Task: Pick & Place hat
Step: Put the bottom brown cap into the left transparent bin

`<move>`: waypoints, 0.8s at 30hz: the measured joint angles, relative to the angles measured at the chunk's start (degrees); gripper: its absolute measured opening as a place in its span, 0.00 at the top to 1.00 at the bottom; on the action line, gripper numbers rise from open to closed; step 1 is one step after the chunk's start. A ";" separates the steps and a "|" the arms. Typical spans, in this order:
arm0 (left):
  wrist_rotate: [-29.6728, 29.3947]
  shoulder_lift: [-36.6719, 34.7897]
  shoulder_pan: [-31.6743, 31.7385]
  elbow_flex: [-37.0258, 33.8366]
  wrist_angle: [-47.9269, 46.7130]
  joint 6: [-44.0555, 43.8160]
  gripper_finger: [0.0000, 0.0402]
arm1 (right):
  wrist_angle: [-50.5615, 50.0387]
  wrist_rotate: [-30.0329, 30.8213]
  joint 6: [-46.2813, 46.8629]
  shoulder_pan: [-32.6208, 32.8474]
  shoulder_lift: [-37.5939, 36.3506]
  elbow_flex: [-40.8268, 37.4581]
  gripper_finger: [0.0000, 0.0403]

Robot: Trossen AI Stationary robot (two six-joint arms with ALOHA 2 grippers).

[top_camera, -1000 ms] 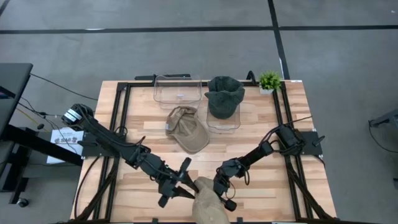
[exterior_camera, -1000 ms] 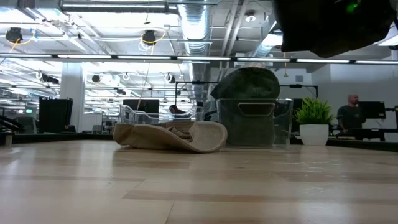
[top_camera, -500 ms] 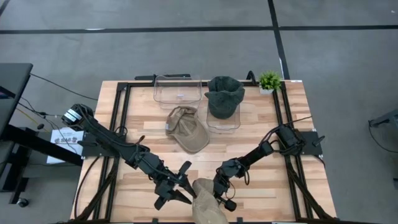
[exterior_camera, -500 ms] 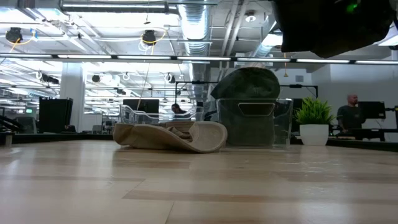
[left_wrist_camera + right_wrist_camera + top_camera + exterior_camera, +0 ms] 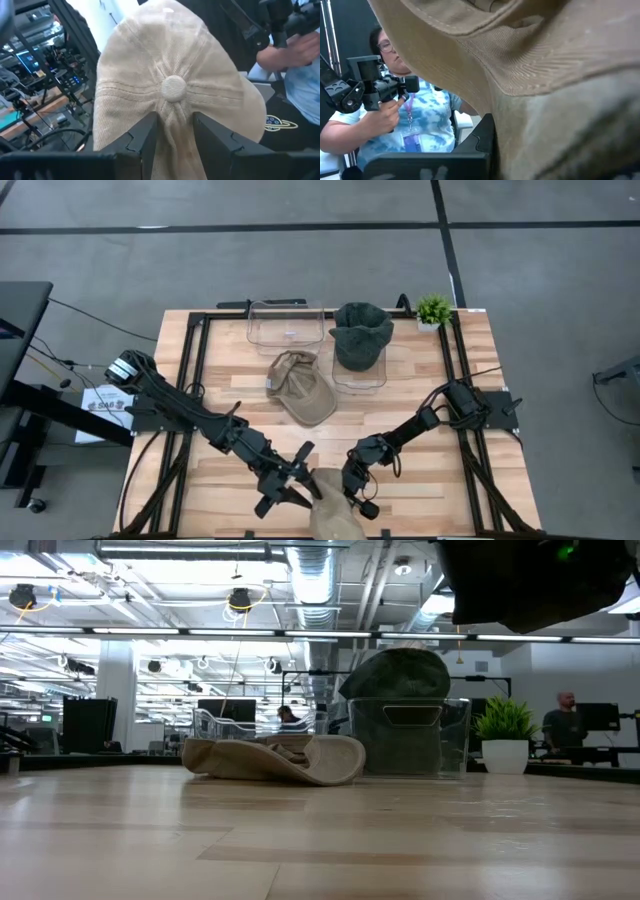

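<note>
Claws first: the right gripper (image 5: 352, 494) is pressed together on the edge of a tan hat (image 5: 333, 508), pinching the cloth and holding it up off the table (image 5: 420, 380) at the near edge. The left gripper (image 5: 303, 480) is right beside it, on the other side of the same hat. Its fingers (image 5: 145, 136) are spread a bit, with a fold of the hat's top between them, just under the little round button (image 5: 174, 88). I cannot tell if they squeeze the cloth or only sit around it.

Farther from the claws, toward the middle of the table, a second tan cap (image 5: 302, 388) lies flat. Past that, at the far side, stand two clear bins. The one farther from the right claw (image 5: 285, 326) looks bare. The other bin (image 5: 359, 365) has a dark green hat (image 5: 360, 332) in it. A small plant (image 5: 433, 309) sits in the far corner.

So I think one hat is put away, one is up in the claws and needs to go to a bin, and one waits on the table
</note>
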 joint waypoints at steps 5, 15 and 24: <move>0.01 -0.19 -0.07 0.00 1.36 0.00 0.69 | 0.02 0.05 -0.31 0.00 0.00 0.00 0.98; 5.47 -0.31 -0.22 0.00 1.46 0.09 0.97 | -1.25 0.06 -0.31 0.07 0.00 0.04 0.97; 7.59 -2.01 -1.02 0.00 1.67 0.48 0.98 | -2.59 0.16 -0.27 0.07 0.00 0.06 0.97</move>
